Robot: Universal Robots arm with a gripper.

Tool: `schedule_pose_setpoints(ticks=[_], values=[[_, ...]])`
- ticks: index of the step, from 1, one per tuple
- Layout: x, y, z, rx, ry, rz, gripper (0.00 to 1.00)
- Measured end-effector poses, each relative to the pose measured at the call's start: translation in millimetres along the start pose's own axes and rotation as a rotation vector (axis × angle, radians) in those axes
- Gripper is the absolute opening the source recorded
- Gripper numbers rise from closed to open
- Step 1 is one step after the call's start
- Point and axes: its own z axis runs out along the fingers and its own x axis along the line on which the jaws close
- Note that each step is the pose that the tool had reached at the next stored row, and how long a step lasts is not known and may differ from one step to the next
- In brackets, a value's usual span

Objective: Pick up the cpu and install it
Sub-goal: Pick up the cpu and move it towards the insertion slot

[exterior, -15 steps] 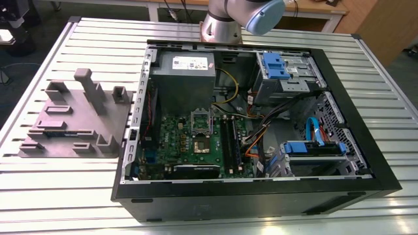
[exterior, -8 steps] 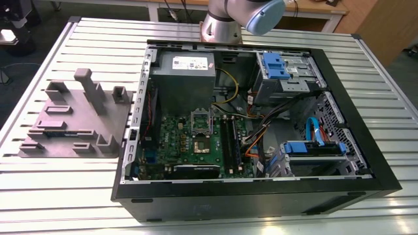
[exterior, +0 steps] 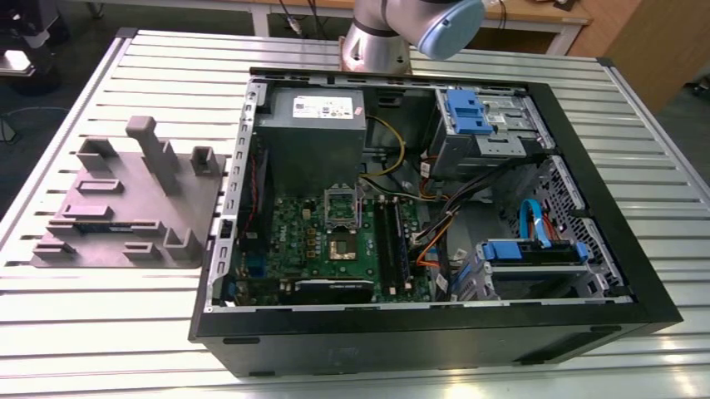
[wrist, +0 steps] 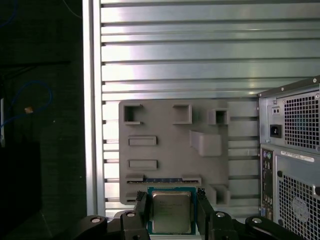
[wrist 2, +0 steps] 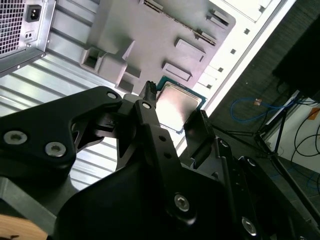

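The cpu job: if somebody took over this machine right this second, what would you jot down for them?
Gripper: shut on the cpu, fingers against two opposite edges, in both wrist views.
Cpu: in the gripper, with the grey tray behind it.
Socket: on the green board inside the open computer case, looks empty.
Done: cpu picked up. Left: it is not yet in the socket.
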Motion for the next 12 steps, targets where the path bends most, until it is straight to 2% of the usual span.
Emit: schedule_pose_setpoints(ticks=[12], values=[[-9.9, 0.4, 0.0, -0.0001, -0.0001, 0.0, 0.47]])
